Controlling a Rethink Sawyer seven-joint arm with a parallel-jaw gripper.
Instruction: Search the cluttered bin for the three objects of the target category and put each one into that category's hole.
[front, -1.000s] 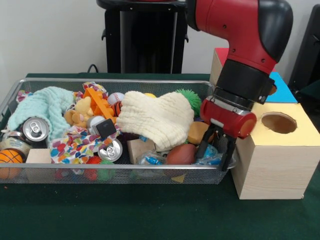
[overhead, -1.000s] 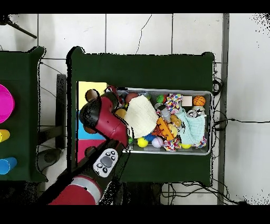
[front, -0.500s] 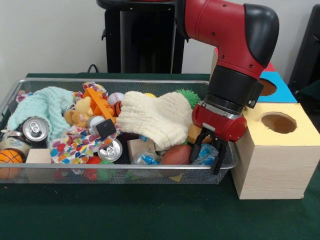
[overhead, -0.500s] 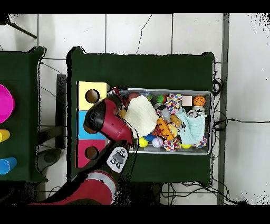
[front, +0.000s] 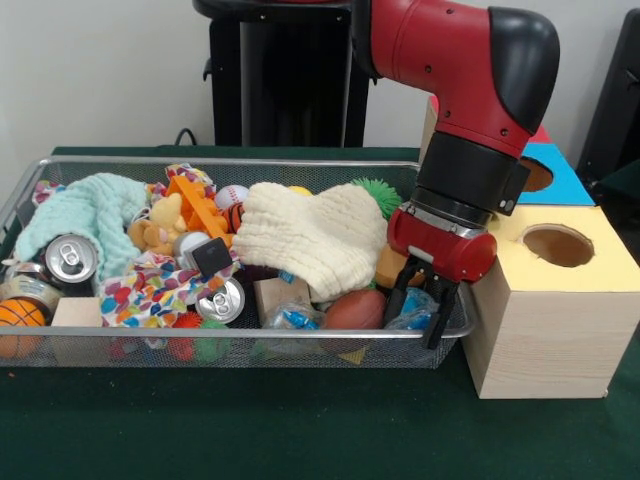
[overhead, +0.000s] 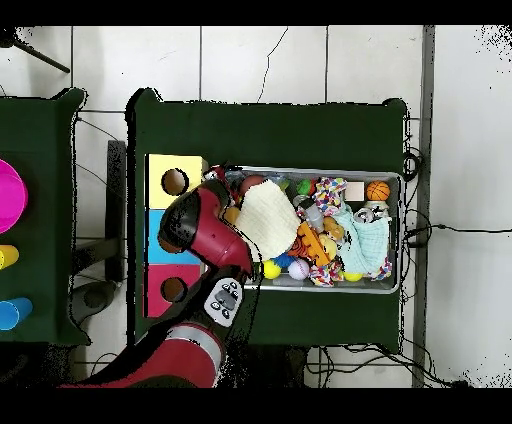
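Observation:
My gripper (front: 411, 329) hangs open inside the right end of the wire bin (front: 230, 336). Its fingers straddle a crinkly blue wrapper (front: 417, 304), one on each side; whether they touch it I cannot tell. A brown football toy (front: 355, 309) lies just left of it, and an orange block (front: 392, 266) sits behind. The wooden box stands right of the bin, with a round hole (front: 557, 245) in its yellow top and blue (front: 560, 180) and red sections behind. In the overhead view the red arm (overhead: 200, 230) covers the bin's left end and hides the gripper.
A cream cloth (front: 315, 235) is heaped in the bin's middle. Around it lie two cans (front: 70, 258) (front: 221, 299), a basketball (front: 20, 315), wood blocks (front: 280, 295), a green spiky ball (front: 380, 195), a teal cloth (front: 85, 210) and small toys. The box's wall stands close to the gripper.
The gripper has moved down slightly inside the bin's right end, around the blue wrapper. Since half a second ago it has barely shifted.

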